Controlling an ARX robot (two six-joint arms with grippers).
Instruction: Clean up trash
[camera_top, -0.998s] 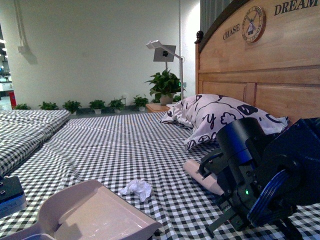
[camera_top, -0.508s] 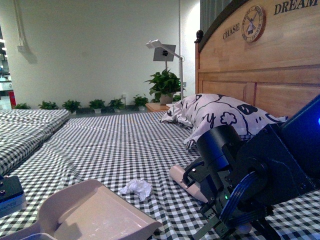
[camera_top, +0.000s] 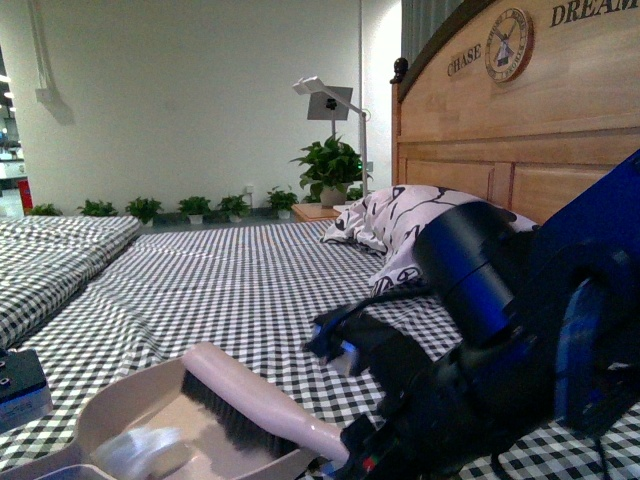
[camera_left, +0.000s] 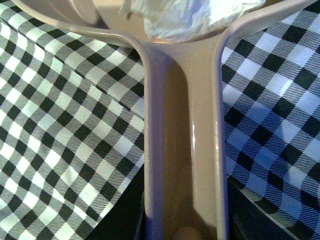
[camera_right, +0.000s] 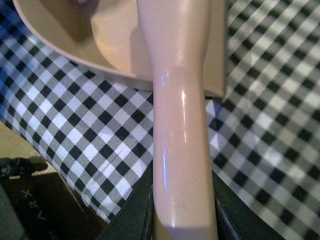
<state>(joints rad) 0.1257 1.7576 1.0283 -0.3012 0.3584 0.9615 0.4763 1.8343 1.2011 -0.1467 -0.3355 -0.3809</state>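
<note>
Reaching across the checked bedsheet (camera_top: 230, 290), the right gripper (camera_right: 182, 220) is clamped on the handle of a pinkish brush (camera_top: 262, 405), its dark jaws pressed against both sides of the smooth handle in the right wrist view. Ahead of that gripper, the brush head with its black bristles sits inside the mouth of the pinkish-beige dustpan (camera_top: 120, 415), laid across the pan's floor. The left gripper (camera_left: 182, 225) is closed around the dustpan's long channelled handle, which runs straight out from it to the pan's back wall. The trash (camera_left: 187, 17), a crumpled white wad of tissue, lies inside the pan just beyond the far end of that handle, against the back wall; in the front view it shows only as a pale blur at the near end of the pan. Beyond the right arm, further along the bed, a black-and-white patterned pillow (camera_top: 400, 225) leans toward the wooden headboard (camera_top: 520, 130). Well past both grippers, potted plants (camera_top: 328, 170) line the far wall beside a white lamp (camera_top: 330, 100).
</note>
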